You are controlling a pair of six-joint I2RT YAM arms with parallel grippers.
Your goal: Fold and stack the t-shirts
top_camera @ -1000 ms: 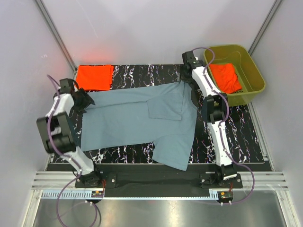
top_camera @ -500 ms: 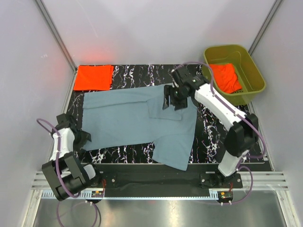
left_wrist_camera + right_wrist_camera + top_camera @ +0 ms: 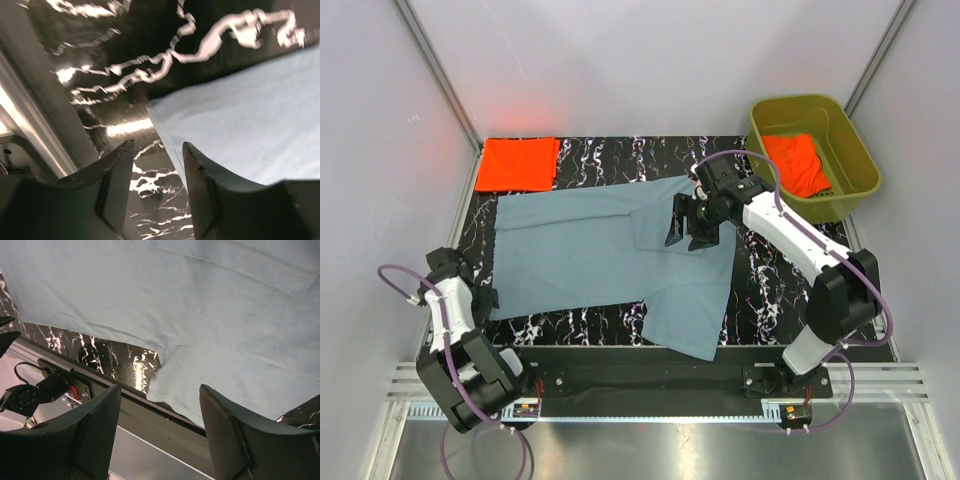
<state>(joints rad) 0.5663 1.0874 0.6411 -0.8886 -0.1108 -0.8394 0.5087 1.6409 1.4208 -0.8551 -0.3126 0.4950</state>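
Note:
The large blue-grey t-shirt [image 3: 590, 255] lies spread on the black marbled mat [image 3: 775, 300], with one sleeve reaching the near edge. My left gripper [image 3: 487, 297] is open at the shirt's near left corner. In the left wrist view the open gripper [image 3: 157, 145] has the corner's hem [image 3: 165, 120] between its fingers, not clamped. My right gripper [image 3: 686, 230] is open above the shirt's right part. In the right wrist view it [image 3: 160, 387] hovers empty over the cloth [image 3: 175, 305]. A folded orange-red shirt [image 3: 520, 163] lies at the back left. Another orange-red shirt [image 3: 798, 163] lies in the tub.
The olive-green tub [image 3: 865, 165] stands at the back right, beside the mat. A metal rail [image 3: 650, 380] runs along the near edge, also showing in the right wrist view [image 3: 165, 440]. White walls close in the left, right and back.
My left gripper moved from the shirt's far left corner to its near left corner. My right gripper moved from the shirt's far right corner nearer, over the cloth.

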